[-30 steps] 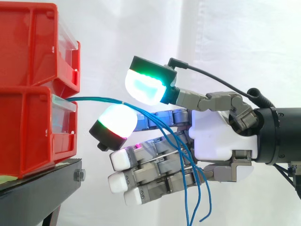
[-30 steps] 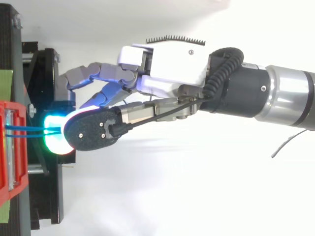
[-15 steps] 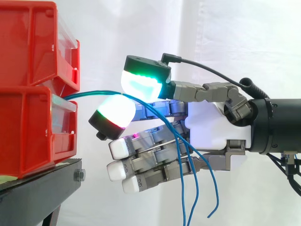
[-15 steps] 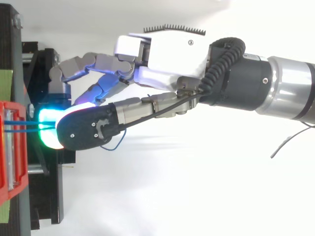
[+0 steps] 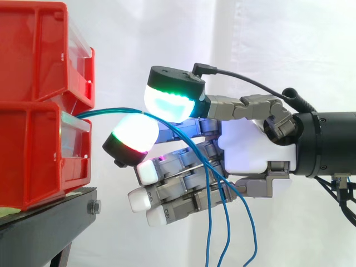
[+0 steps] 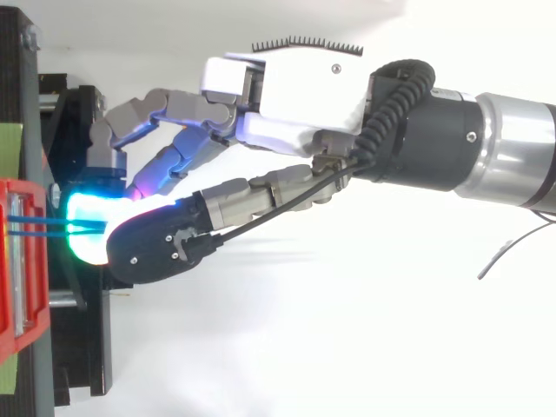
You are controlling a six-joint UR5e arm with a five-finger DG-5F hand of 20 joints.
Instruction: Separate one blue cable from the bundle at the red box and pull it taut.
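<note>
Thin blue cables (image 5: 100, 111) come out between the two stacked red bins (image 5: 33, 150) and run right into my hand (image 5: 250, 150). They pass between the green-glowing thumb pad (image 5: 169, 100) and a white-and-red glowing fingertip (image 5: 132, 138), which close on them in a pinch. Past the pinch, three strands (image 5: 209, 222) drape over the lower fingers and hang loose. In the top view the cables (image 6: 43, 226) converge from the bin (image 6: 17, 261) to the glowing pads under the hand (image 6: 295, 95).
The bins sit on a black stand (image 5: 50, 222) whose frame (image 6: 78, 347) lies under the fingertips in the top view. A white curtain is behind. The arm enters from the right.
The hand has shifted a little toward the bins, and the thumb pad is still about as far from the fingertip over the cables. The hanging strands have swung and now hang straighter.
</note>
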